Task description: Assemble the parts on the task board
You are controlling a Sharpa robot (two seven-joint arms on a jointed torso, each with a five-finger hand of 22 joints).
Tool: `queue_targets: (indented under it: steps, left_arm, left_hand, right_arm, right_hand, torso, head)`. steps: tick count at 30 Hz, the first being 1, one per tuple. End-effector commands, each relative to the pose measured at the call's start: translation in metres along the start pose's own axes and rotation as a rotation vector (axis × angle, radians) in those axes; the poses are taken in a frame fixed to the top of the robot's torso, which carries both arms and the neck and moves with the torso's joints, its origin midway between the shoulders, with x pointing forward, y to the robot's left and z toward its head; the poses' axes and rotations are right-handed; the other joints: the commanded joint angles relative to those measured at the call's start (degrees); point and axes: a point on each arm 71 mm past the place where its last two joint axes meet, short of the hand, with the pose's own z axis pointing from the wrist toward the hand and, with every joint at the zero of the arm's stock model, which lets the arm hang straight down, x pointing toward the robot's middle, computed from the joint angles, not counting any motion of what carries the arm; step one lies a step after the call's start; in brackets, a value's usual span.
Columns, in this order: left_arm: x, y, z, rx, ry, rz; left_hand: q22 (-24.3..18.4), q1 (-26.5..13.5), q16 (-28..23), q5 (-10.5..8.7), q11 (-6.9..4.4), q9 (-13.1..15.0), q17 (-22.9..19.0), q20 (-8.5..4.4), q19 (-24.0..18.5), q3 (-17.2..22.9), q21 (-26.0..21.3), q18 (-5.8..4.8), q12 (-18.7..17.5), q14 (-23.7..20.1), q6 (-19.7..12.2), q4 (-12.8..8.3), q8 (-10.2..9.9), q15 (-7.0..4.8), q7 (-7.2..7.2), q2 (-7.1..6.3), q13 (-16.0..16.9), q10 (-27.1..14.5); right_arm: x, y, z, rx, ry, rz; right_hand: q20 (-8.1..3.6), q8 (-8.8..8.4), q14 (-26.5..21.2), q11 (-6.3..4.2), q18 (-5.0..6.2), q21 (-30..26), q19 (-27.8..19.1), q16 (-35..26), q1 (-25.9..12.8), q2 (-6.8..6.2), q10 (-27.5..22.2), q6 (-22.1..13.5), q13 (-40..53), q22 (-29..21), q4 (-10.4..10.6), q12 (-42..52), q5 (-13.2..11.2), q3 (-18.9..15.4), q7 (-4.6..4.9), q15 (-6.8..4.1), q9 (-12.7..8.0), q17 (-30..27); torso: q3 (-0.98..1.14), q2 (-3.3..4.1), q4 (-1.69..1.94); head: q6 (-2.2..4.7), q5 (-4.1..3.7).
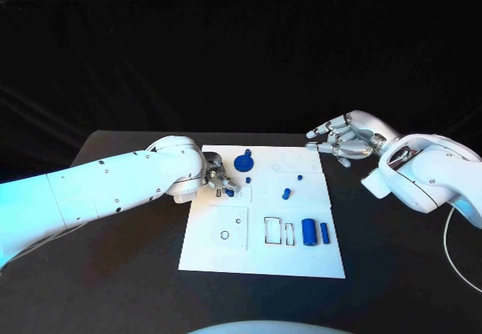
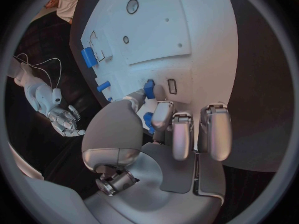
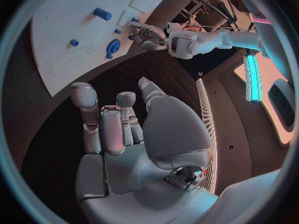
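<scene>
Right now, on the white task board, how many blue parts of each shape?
Round blue disc: 1
Thick blue cylinder: 1
Slim blue bar: 1
Small blue pegs: 5, one at the left hand
Total: 8

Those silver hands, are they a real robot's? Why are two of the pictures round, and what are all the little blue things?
Yes, it is a robot with two white arms, each ending in a silver hand. One picture comes from a camera on its head, looking down at a black table. The two round pictures come from cameras at its wrists, just behind each hand, so the fingers look huge there.

On the table lies a white plate, the task board. The small blue parts lie on it or stand in it, and the robot should fit them into place.

The left hand is over the board, and its fingers pinch one blue piece. The right hand hovers past the board's far corner, fingers apart, holding nothing.
</scene>
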Motion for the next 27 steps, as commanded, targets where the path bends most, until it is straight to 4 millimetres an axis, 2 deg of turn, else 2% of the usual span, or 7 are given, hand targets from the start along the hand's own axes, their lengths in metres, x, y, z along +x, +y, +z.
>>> queue_targets:
  steps: [1,16,27]
  left_arm:
    - [0.0148,0.0023,0.0026,-0.016,0.076,0.031]
    - [0.0148,0.0011,-0.0015,-0.005,0.068,0.026]
    - [0.0101,-0.0004,-0.0044,0.003,0.045,0.011]
  left_hand:
    - [9.98,-0.50,0.14,-0.23,-0.13,0.09,15.07,-0.51,3.66,-0.59,0.33,-0.27,0.21,5.99,0.41,0.16,0.23,-0.29,-0.03,0.04,-0.04,0.27]
    - [9.99,0.02,0.14,-0.16,-0.27,0.38,15.07,-0.61,3.67,-2.05,0.30,-0.26,0.21,5.99,0.56,0.48,0.52,-0.40,-0.18,0.46,-0.07,0.32]
    - [10.09,-1.51,0.14,-0.19,-0.39,0.70,15.07,-0.75,3.72,-6.59,0.27,-0.27,0.30,5.99,0.52,1.24,0.65,-0.52,-0.31,1.19,-0.06,0.45]
  right_arm:
    - [0.0003,0.0003,0.0000,-0.004,0.002,0.000]
    - [0.0002,-0.0005,0.0004,0.000,0.003,0.006]
    - [-0.0003,-0.0012,0.0007,0.001,0.002,0.007]
  right_hand:
    - [0.04,0.20,2.16,0.04,0.96,-0.46,-0.34,-0.42,-0.50,0.14,-0.17,-0.13,-0.06,-0.22,0.47,0.03,-0.31,-0.10,-0.05,-0.23,-0.08,-0.17]
    - [0.04,0.22,2.14,0.04,1.01,-0.67,-0.46,-0.51,-0.54,0.22,-0.17,-0.14,-0.05,-0.55,0.61,0.08,-0.24,-0.20,-0.05,-0.23,-0.07,-0.26]
    - [0.04,0.23,2.09,0.04,1.04,-0.83,-0.54,-0.69,-0.62,0.23,-0.25,-0.15,-0.15,-0.78,0.75,0.01,-0.19,-0.33,-0.04,-0.23,-0.07,-0.47]
  torso:
    - [-0.01,0.02,0.03]
    - [-0.02,0.02,0.03]
    - [-0.01,0.00,0.01]
  head:
    - [-0.08,-0.07]
    - [-0.10,-0.10]
    - [-0.10,-0.10]
